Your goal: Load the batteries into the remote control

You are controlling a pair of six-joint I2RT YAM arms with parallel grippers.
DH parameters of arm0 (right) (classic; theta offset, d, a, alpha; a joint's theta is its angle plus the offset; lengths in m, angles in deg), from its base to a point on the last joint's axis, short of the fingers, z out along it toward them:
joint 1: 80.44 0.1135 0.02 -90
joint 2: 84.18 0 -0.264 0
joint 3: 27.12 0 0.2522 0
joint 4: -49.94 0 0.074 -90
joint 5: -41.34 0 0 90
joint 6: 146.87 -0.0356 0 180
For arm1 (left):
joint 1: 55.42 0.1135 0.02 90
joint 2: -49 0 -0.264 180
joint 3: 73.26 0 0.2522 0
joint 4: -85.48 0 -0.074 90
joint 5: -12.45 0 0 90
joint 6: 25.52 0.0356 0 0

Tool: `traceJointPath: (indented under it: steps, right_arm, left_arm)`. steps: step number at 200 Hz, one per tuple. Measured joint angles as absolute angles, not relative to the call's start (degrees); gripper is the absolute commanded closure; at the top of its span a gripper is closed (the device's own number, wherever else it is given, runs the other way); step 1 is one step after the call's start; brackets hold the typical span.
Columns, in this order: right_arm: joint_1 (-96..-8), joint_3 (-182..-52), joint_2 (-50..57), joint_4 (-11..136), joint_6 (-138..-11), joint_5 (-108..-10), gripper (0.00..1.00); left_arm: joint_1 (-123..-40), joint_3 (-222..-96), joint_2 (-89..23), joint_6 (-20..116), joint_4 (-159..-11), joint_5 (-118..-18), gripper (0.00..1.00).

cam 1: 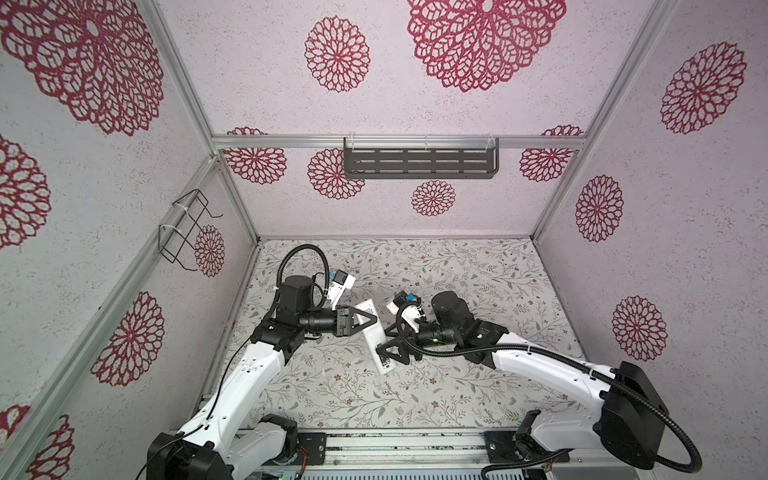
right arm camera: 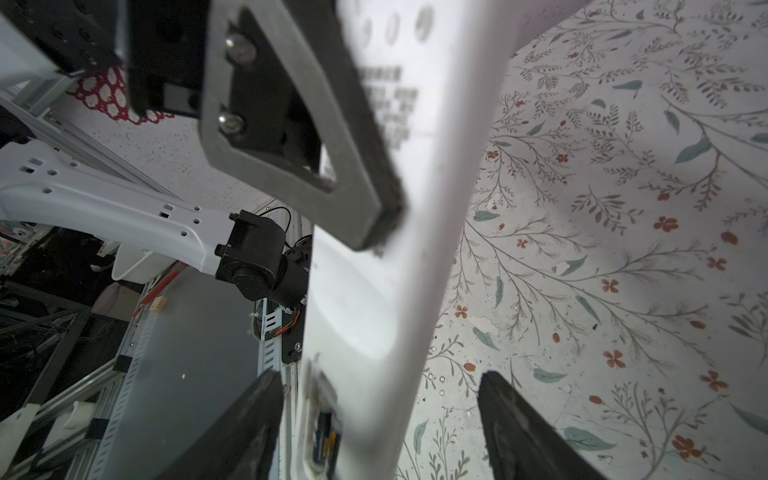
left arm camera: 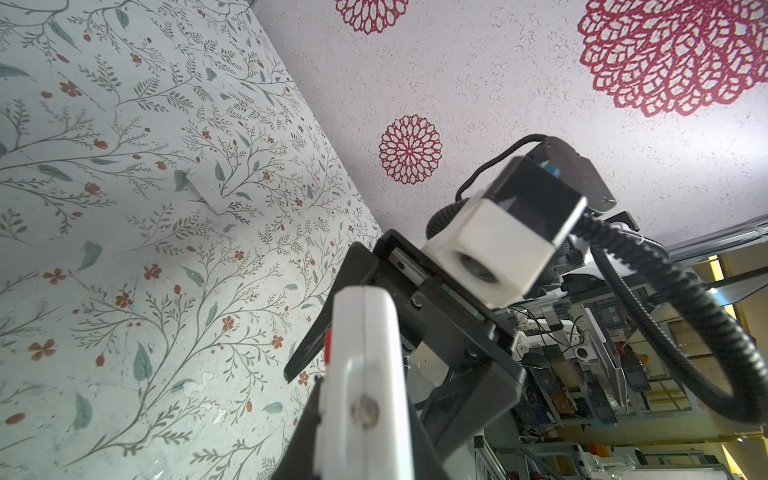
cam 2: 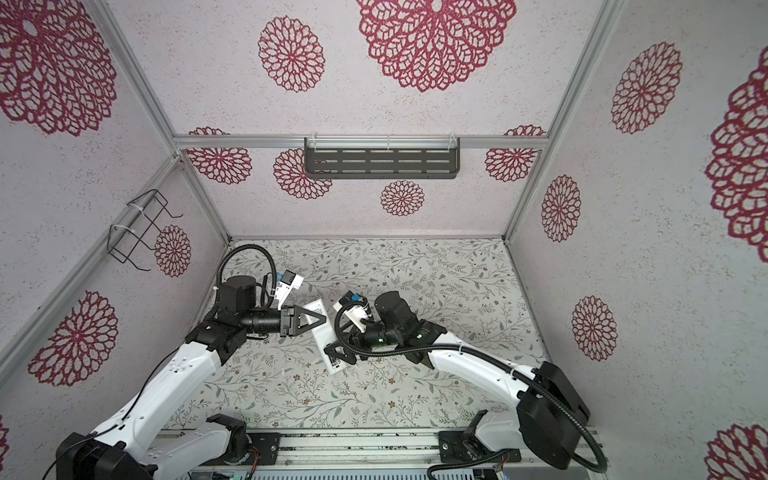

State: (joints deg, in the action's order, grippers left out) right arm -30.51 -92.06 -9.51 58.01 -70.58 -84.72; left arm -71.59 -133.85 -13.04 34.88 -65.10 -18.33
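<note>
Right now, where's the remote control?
In both top views the remote control hangs mid-scene above the table, pinched by the left fingers, its near end between the open right fingers.

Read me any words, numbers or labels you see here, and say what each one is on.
Back of the remote control: several printed lines, too blurred to read.
Its square code sticker: too small to read.
Nothing else carries legible text.

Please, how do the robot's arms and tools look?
The left arm and right arm have white shells and black joints. Ribbed black cables loop along them. The left tool and right tool are black, with hollow triangular fingers.
</note>
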Motion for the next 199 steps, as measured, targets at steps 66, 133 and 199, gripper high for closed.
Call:
traceJointPath:
  steps: [66, 133, 199]
  right_arm:
    - [-35.26, -92.06, -16.13, 57.33, -72.16, -80.13, 0.11]
    - [-43.06, -99.29, -4.96, 76.96, -76.13, -49.09, 0.13]
    - [-46.29, -102.4, 7.3, 88.8, -76.51, -35.85, 0.18]
  left_arm:
    - [-68.81, -134.09, -13.28, 34.66, -64.58, -20.21, 1.0]
    - [-64.77, -133.83, -14.17, 31.42, -65.96, -23.92, 1.0]
    - [-61.95, -130.81, -13.8, 27.84, -69.58, -26.28, 1.0]
